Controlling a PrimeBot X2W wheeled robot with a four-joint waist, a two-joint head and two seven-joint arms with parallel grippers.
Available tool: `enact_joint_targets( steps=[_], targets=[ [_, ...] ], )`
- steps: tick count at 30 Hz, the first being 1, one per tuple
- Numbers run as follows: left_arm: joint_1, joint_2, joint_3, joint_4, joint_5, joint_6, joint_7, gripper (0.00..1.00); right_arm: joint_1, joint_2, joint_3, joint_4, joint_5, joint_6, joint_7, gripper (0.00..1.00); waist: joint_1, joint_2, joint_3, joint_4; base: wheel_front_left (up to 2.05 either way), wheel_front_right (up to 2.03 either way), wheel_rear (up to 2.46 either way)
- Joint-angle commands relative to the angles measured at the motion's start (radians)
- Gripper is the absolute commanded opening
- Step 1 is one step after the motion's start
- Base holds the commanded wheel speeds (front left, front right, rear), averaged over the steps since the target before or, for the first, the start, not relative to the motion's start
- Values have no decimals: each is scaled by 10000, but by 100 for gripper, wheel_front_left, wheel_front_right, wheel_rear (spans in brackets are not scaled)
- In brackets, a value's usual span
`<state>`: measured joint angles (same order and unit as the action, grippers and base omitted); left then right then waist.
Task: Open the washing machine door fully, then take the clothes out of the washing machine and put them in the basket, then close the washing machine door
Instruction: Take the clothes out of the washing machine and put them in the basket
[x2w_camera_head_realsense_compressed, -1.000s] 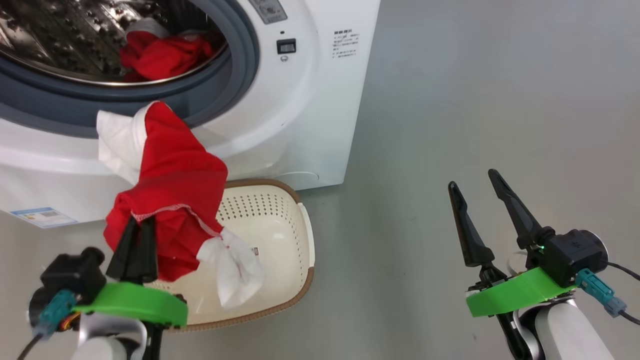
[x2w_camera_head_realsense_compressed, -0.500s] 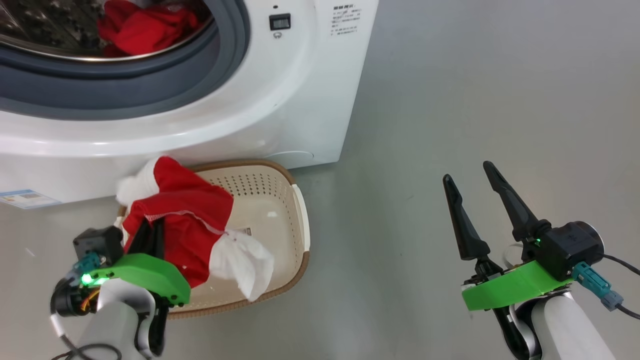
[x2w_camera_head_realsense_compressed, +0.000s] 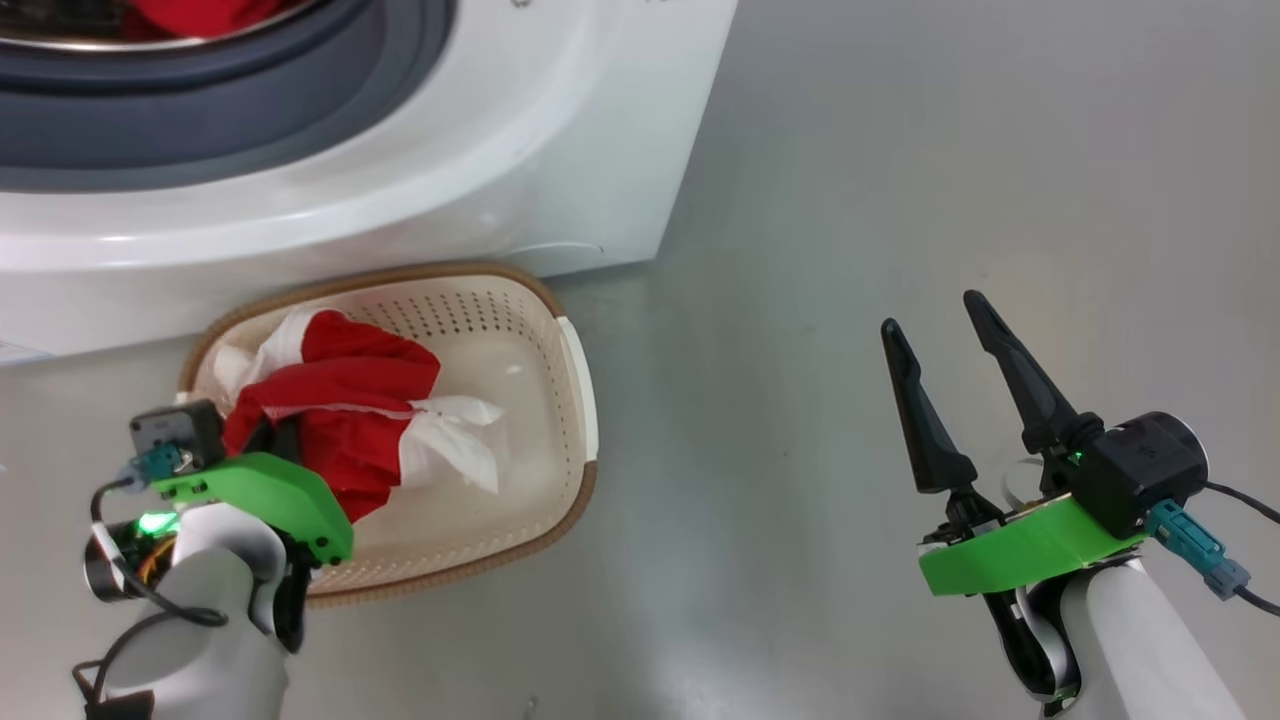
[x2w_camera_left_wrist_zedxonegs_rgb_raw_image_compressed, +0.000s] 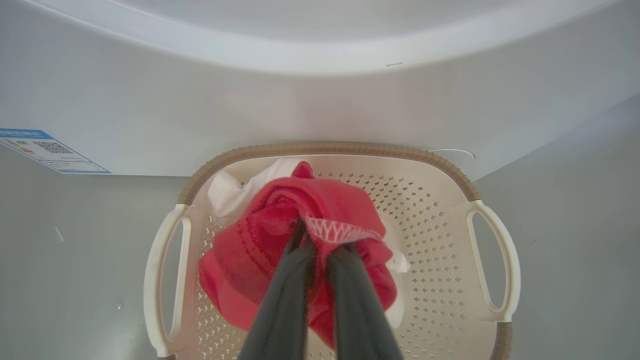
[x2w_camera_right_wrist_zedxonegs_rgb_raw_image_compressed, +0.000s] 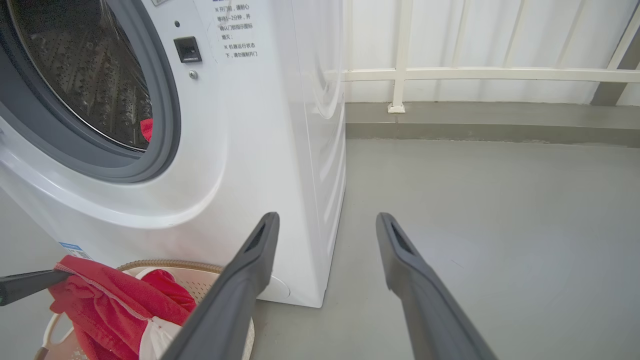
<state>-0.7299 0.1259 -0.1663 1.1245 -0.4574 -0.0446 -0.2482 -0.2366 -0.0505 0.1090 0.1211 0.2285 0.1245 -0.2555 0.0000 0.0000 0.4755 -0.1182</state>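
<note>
- left claw (x2w_camera_left_wrist_zedxonegs_rgb_raw_image_compressed: 322, 242), its two long dark fingers pinched almost together, grips a bright red jersey-like garment with white panels (x2w_camera_head_realsense_compressed: 340, 400) low over a small cream-white perforated plastic basket with a brown woven-look rim (x2w_camera_head_realsense_compressed: 575, 370), which sits on the grey floor (x2w_camera_head_realsense_compressed: 800, 200) just in front of the big white front-loading washing machine (x2w_camera_head_realsense_compressed: 450, 180).
- the bundle hangs inside the basket's walls, with a white cloth tail spread toward the middle of the basket bottom; whether the red part rests on the bottom is hard to tell.
- right claw (x2w_camera_head_realsense_compressed: 930, 312) stands wide and empty over bare floor, well apart from the basket.
- more red fabric (x2w_camera_right_wrist_zedxonegs_rgb_raw_image_compressed: 146, 129) lies in the perforated steel drum (x2w_camera_right_wrist_zedxonegs_rgb_raw_image_compressed: 90, 65) behind the grey rubber ring (x2w_camera_right_wrist_zedxonegs_rgb_raw_image_compressed: 165, 125), so the unloading looks only partly done.
- the step in hand appears to be the release. done well, the fingers would part only with the bundle centred inside the rim, then rise straight up so the white-stitched trim caught between them slips free. that should keep the garment from being dragged back out and the light basket from being tugged along.
</note>
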Motion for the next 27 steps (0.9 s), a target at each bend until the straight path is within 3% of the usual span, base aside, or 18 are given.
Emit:
enact_joint_targets(
  steps=[1, 9, 10, 11, 13, 14, 15, 16, 27],
  targets=[
    [-302, 322, 234, 276, -17, -113, -124, 0, -230, 3, 230, -291, -19, 62, -63, 100, 0, 0, 436, -222, 0, 0, 0],
    [-813, 369, 210, 1148, -94, -352, -132, 0, -428, 3, 182, -325, 24, 62, -63, 100, 0, 0, 984, -402, 0, 0, 0],
    [-835, 372, 201, 1197, -98, -371, -132, 18, -447, 3, 173, -326, 24, 62, -63, 100, 0, 0, 1012, -411, 0, 0, 0],
    [-835, 372, 201, 1197, -98, -371, -132, 18, -447, 3, 173, -326, 24, 62, -63, 100, 0, 0, 1012, -411, 0, 0, 0],
    [-867, 343, 226, 1284, -152, -392, -133, 45, -472, 3, 149, -322, 18, 62, -63, 100, 0, 0, 1062, -428, 0, 0, 0],
    [-875, 327, 224, 1331, -170, -399, -133, 62, -483, 3, 140, -320, 13, 62, -63, 100, 0, 0, 1081, -436, 0, 0, 0],
    [-891, 323, 217, 1366, -179, -407, -133, 93, -493, 3, 135, -317, 9, 62, -63, 100, 0, 0, 1097, -441, 0, 0, 0],
    [-911, 325, 213, 1393, -189, -414, -133, 100, -506, 3, 135, -312, 8, 62, -63, 100, 0, 0, 1112, -444, 0, 0, 0],
    [-799, 174, 498, 503, -262, -488, -134, 100, -558, 3, 127, -250, 9, 62, -63, 100, 0, 0, 1004, -307, 0, 0, 0]
  ],
)
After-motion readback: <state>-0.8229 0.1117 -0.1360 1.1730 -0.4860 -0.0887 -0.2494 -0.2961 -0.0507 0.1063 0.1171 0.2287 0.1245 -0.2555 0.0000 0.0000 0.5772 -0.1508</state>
